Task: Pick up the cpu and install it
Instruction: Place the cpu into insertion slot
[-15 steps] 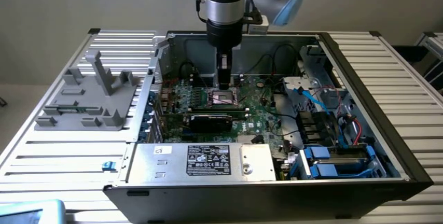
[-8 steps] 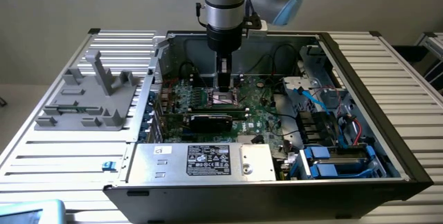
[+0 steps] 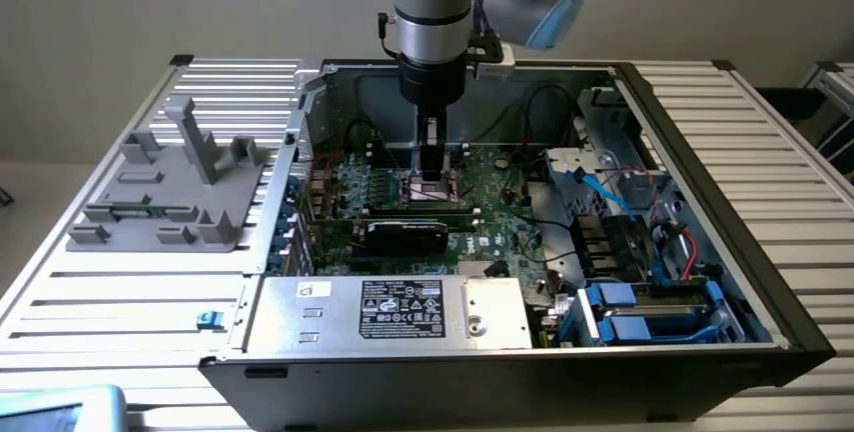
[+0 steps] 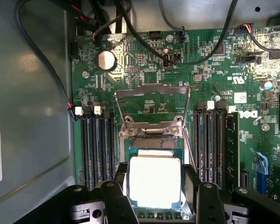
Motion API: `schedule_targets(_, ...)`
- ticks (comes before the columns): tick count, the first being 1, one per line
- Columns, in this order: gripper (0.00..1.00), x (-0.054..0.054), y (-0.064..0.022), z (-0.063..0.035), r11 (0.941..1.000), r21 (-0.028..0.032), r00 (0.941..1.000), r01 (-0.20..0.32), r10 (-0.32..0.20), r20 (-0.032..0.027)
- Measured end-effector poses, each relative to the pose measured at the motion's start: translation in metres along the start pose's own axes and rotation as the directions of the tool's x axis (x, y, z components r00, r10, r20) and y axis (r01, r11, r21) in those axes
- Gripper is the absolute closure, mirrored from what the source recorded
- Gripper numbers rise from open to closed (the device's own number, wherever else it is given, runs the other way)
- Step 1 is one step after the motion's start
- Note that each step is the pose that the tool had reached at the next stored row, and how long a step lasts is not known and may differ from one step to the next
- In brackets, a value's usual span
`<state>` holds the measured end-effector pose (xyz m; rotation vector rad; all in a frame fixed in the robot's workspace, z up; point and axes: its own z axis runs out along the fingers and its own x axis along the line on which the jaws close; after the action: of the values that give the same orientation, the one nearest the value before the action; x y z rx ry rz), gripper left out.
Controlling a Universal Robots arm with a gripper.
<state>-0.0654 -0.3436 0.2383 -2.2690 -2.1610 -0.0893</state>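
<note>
The cpu (image 4: 154, 181), a flat square chip with a bright silver top, sits between my gripper's two black fingers (image 4: 120, 186). My gripper (image 4: 155, 189) is shut on it, one finger against each opposite edge. The chip is low over the motherboard's socket (image 4: 151, 141), whose edge shows just beyond it. The socket's metal load frame (image 4: 151, 100) stands flipped open. In the exterior view my gripper (image 3: 434, 185) reaches straight down into the open computer case (image 3: 694, 152), its tip at the socket in the middle of the green motherboard (image 3: 507, 207).
Memory slots (image 4: 98, 144) flank the socket on both sides, and black cables (image 4: 37, 51) loop above the board. A silver labelled power supply (image 3: 387, 312) lies at the case front, blue drive bays (image 3: 654, 312) at the exterior view's right, and a grey fixture (image 3: 174, 192) on the slatted table at its left.
</note>
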Motion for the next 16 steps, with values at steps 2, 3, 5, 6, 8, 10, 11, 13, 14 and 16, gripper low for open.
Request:
schedule_targets(2,0.44,0.0,0.0,0.0,1.0,0.0,1.0,0.0,0.0,0.0001)
schedule_targets(3,0.44,0.0,0.0,0.0002,1.0,-0.0002,1.0,0.0,0.0,-0.0001)
schedule_targets(5,0.44,0.0,-0.0004,0.0009,1.0,-0.0034,1.0,0.002,-0.002,-0.0004)
schedule_targets(6,0.44,0.0,-0.001,0.0013,1.0,-0.0052,1.0,0.005,-0.005,-0.0005)
schedule_targets(8,0.44,0.0,-0.0031,0.0027,0.9999,-0.0104,0.9999,0.011,-0.011,-0.001)
schedule_targets(10,0.44,0.0,-0.0045,0.0043,0.9998,-0.0134,0.9998,0.017,-0.017,-0.0014)
schedule_targets(11,0.44,0.0,-0.0046,0.0049,0.9997,-0.0136,0.9998,0.019,-0.019,-0.0015)
schedule_targets(13,0.44,0.0,-0.0047,0.0062,0.9997,-0.0136,0.9998,0.02,-0.02,-0.0023)
schedule_targets(14,0.44,-0.001,-0.0047,0.0073,0.9997,-0.0136,0.9998,0.02,-0.02,-0.0025)
schedule_targets(16,0.44,-0.001,-0.0048,0.0101,0.9997,-0.0136,0.9998,0.02,-0.02,-0.0027)
